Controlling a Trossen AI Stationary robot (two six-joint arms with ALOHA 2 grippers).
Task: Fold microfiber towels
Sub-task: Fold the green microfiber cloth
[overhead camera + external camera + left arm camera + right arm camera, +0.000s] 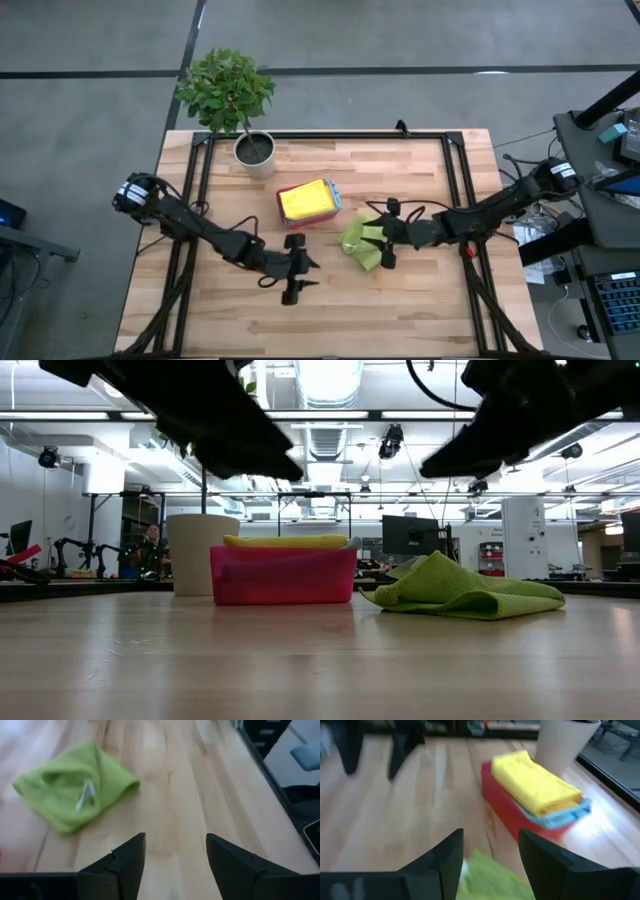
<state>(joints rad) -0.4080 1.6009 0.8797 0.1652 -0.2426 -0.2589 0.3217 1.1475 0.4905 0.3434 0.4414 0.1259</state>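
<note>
Wooden slats of the worktop [400, 300], ringed by a black metal frame, fill the overhead view, with a workshop of monitors and ceiling lights showing beyond it at table height. Near the middle sits a pink tray [306, 217] holding folded microfiber towels, a yellow towel [305, 200] on top and a light blue towel [560, 816] peeking out beneath it. Just behind the tray, at the worktop's far edge, stands a white pot [256, 152] with a leafy green plant [226, 88]. To the tray's right, apart from it, a lime green towel [362, 240] lies loosely bunched on the wood, its small white label [86, 795] visible from the left wrist camera. The right pincer [381, 242] hangs over this towel's right edge with its fingers spread, clear of the cloth, and the green fabric shows between them in the right wrist view. The left pincer [296, 270] hovers above bare wood in front of the tray and to the green towel's left, its fingers likewise spread wide and holding nothing.
</note>
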